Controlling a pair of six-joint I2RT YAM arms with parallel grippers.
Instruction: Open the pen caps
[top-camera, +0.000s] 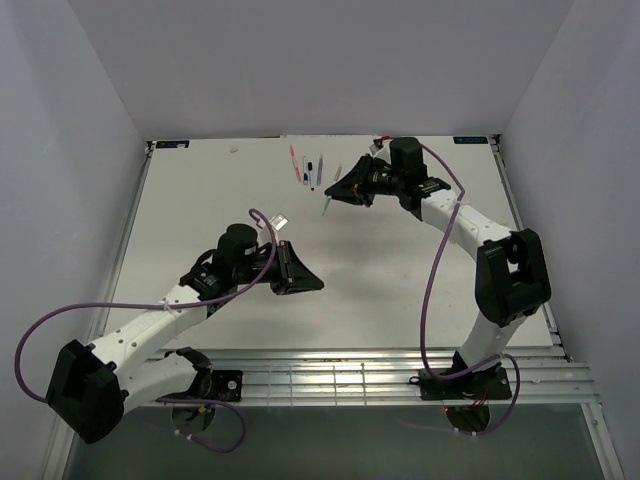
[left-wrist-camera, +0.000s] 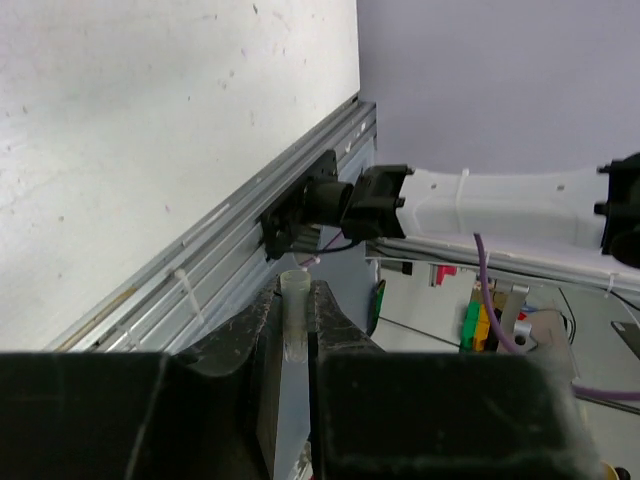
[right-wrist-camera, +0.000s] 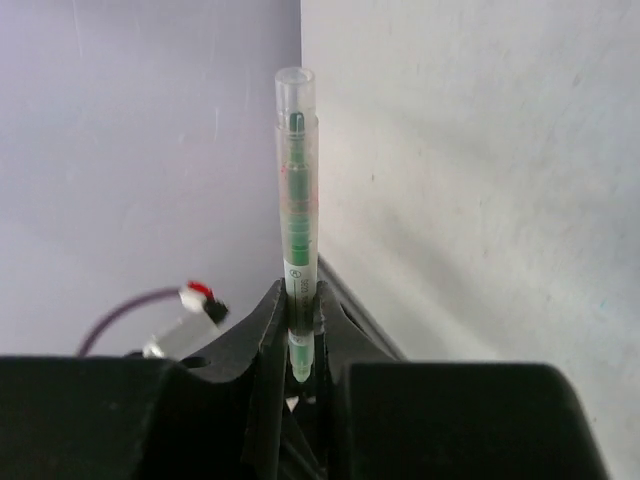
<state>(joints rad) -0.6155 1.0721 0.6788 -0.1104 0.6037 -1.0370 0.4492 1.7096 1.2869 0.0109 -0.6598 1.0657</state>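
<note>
My right gripper (top-camera: 332, 194) is shut on a clear pen with green ink (top-camera: 327, 208), held near the table's back middle. In the right wrist view the pen (right-wrist-camera: 296, 190) sticks straight out from between the fingers of the gripper (right-wrist-camera: 301, 292). My left gripper (top-camera: 314, 285) is lifted over the table's middle, well apart from the right one. In the left wrist view the gripper (left-wrist-camera: 293, 292) is shut on a short clear pen cap (left-wrist-camera: 293, 305). The cap is too small to make out in the top view.
Several pens (top-camera: 307, 168) lie side by side at the back of the table, just left of my right gripper. A metal rail (top-camera: 380, 375) runs along the near edge. The right arm's base (left-wrist-camera: 340, 205) shows in the left wrist view.
</note>
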